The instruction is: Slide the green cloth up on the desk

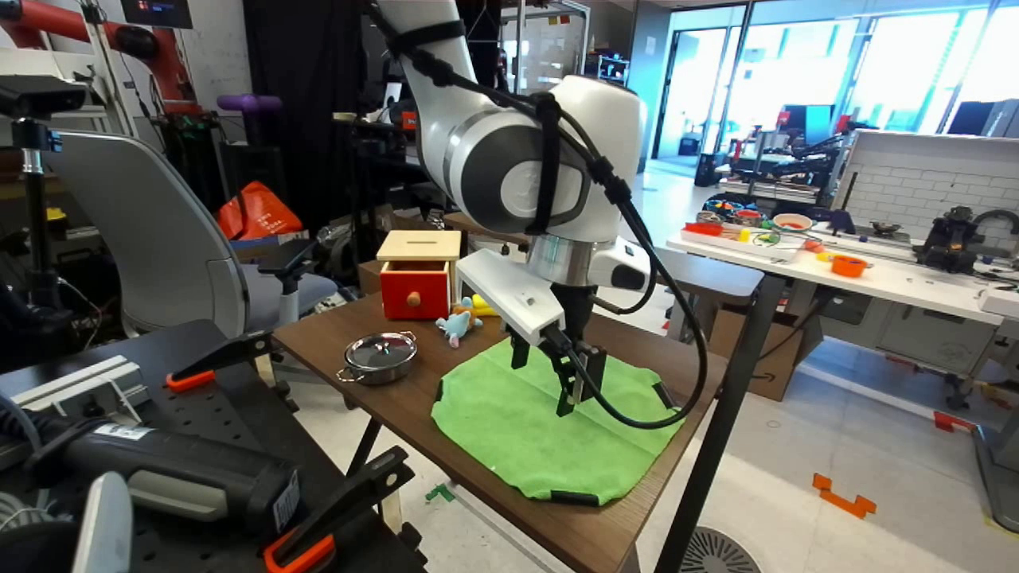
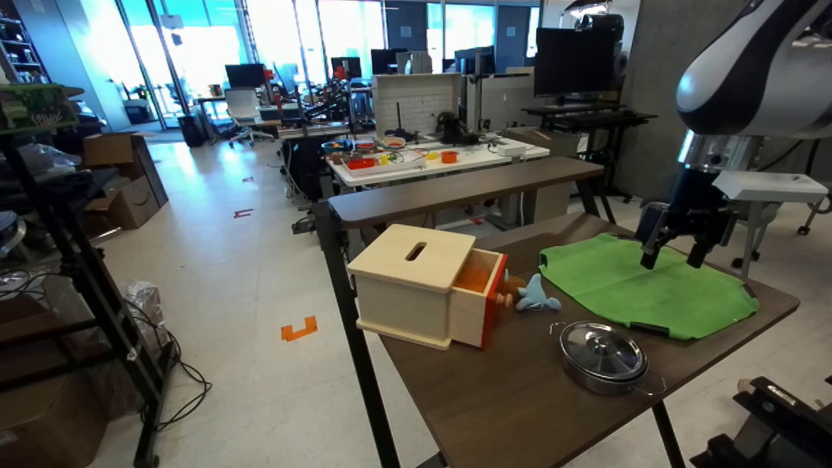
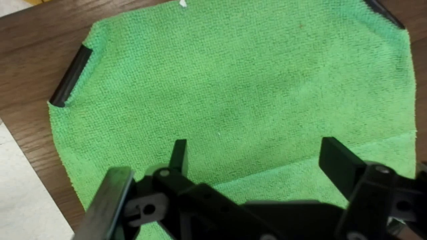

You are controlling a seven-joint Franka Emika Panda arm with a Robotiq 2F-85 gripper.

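The green cloth [image 1: 525, 450] lies flat on the brown desk [image 1: 326, 333], with a crease across its middle. It also shows in an exterior view [image 2: 617, 279] and fills most of the wrist view [image 3: 233, 83]. Dark strips [image 3: 70, 76] sit at its corners. The desk also shows in an exterior view [image 2: 481, 390] and at the edges of the wrist view [image 3: 33, 50]. My gripper [image 1: 543, 386] points down over the cloth in both exterior views [image 2: 672, 260]. In the wrist view my gripper [image 3: 254, 140] is open, its fingers wide apart with only cloth below. The fingertips appear above the cloth.
A lidded silver pot [image 1: 380, 356] stands on the desk beside the cloth. A wooden box [image 2: 406, 292] with its red-fronted drawer [image 2: 484, 299] pulled out stands at one end. A small blue toy [image 2: 536, 296] lies between drawer and cloth. A black bench [image 1: 199, 414] stands alongside.
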